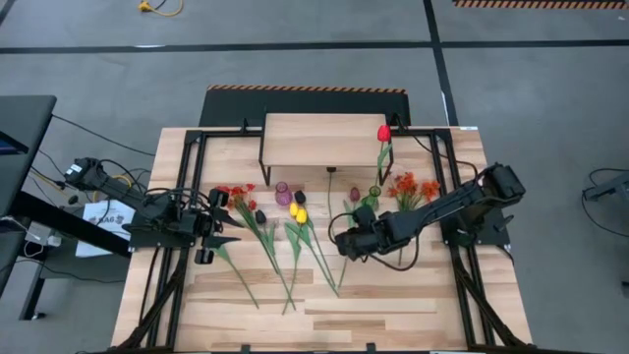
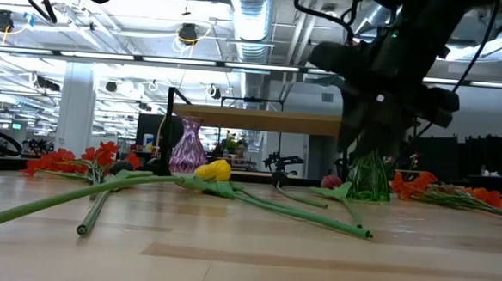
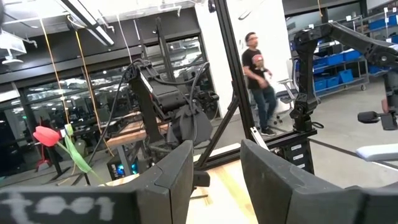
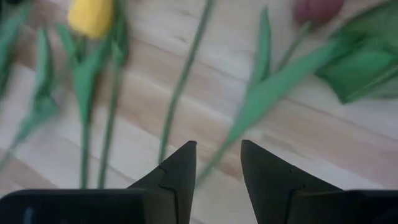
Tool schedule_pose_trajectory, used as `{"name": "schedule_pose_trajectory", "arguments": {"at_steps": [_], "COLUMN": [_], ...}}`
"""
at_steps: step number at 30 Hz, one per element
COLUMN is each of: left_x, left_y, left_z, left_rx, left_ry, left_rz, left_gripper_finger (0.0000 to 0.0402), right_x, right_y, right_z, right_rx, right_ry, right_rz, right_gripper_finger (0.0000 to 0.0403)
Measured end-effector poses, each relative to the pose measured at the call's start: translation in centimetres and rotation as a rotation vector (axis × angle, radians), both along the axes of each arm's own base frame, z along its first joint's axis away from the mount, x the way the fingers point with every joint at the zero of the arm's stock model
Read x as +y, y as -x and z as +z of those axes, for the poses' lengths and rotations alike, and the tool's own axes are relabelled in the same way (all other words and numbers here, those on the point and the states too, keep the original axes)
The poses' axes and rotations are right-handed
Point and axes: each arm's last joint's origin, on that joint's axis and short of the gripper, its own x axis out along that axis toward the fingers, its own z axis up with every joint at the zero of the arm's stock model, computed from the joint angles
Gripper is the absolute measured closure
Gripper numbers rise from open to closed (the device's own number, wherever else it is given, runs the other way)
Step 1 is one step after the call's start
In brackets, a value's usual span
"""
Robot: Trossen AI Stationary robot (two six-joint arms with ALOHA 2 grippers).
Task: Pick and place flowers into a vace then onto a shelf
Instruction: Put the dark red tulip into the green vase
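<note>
Several artificial flowers lie flat on the tabletop: yellow tulips [image 1: 298,209] [image 2: 212,169] [image 4: 91,15], a dark maroon tulip [image 1: 260,214], red sprays [image 1: 236,195], a pink tulip [image 1: 354,194] [image 4: 317,9] and orange sprays [image 1: 413,187]. A red tulip [image 1: 383,133] [image 3: 46,135] stands up from a green vase [image 1: 371,197] [image 2: 370,177]. A purple vase [image 1: 283,192] [image 2: 188,146] stands in front of the shelf [image 1: 324,138]. My right gripper [image 1: 337,241] [image 4: 219,149] is open just above a green stem among the flowers. My left gripper [image 1: 221,226] [image 3: 217,180] is open at the table's left, next to the red sprays.
A black metal frame [image 1: 192,187] runs along the table's left, right and far sides. The near half of the tabletop [image 1: 324,315] holds only stem ends. A person [image 3: 258,81] stands in the room beyond the table.
</note>
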Motion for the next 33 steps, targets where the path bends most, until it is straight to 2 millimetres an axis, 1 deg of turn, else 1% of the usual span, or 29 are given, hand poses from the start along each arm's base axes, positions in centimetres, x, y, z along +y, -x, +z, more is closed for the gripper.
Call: {"name": "schedule_pose_trajectory", "arguments": {"at_steps": [2,8,17,24,30,33], "left_x": [0.0,0.0,0.0,0.0,0.0,0.0], "left_y": [0.0,0.0,0.0,0.0,0.0,0.0], "left_z": [0.0,0.0,0.0,0.0,0.0,0.0], "left_rx": [0.001,0.0,0.001,0.001,0.001,0.001], "left_ry": [0.0,0.0,0.0,0.0,0.0,0.0], "left_rz": [0.0,0.0,0.0,0.0,0.0,0.0], "left_gripper_finger": [0.0276,0.0276,0.0276,0.0276,0.0276,0.0276], "right_x": [0.1,0.0,0.0,-0.3,-0.4,-0.5], "right_y": [-0.5,-0.7,-0.6,-0.8,-1.1,-1.2], "right_z": [-0.3,-1.4,-1.4,-1.6,-3.0,-4.0], "right_rx": [-0.021,0.021,0.035,0.028,0.065,0.1], "right_ry": [-0.004,0.012,0.027,0.011,0.007,-0.007], "right_rz": [-0.001,0.017,0.038,-0.016,-0.042,-0.045], "right_gripper_finger": [0.0284,0.0284,0.0284,0.0284,0.0284,0.0284]}}
